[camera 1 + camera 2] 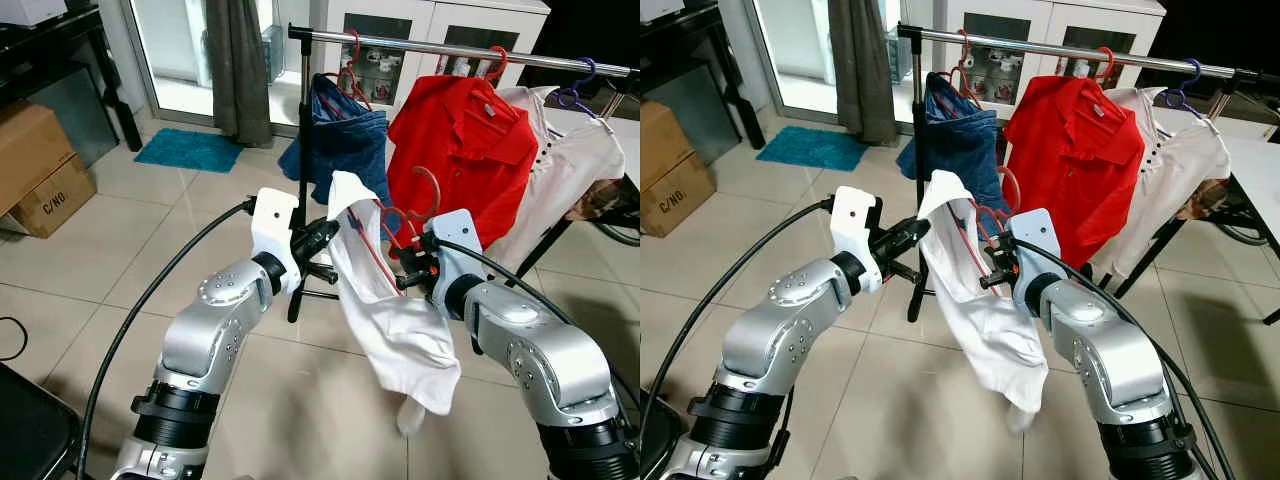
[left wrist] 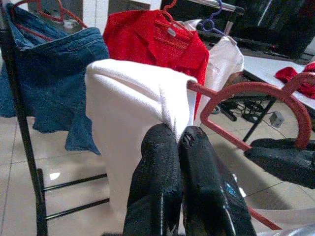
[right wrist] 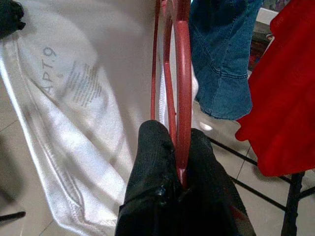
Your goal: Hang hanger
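Tiled floor point(image 1: 120, 250) spreads under a clothes rail point(image 1: 440, 47) that already carries jeans point(image 1: 345, 135), a red shirt point(image 1: 460, 150) and a pale blouse point(image 1: 575, 165). Between our arms, below that rail, hangs the red hanger point(image 1: 420, 205) with a white garment point(image 1: 390, 310) draped on it. Our right hand point(image 3: 178, 162) is clamped shut on the hanger's wire near the hook, so the hook stays free to catch the rail. Our left hand point(image 2: 178, 142), fingers pressed together, pinches the garment's upper edge, apparently to keep the cloth from sliding off. We judge the lift to the rail is not yet made.
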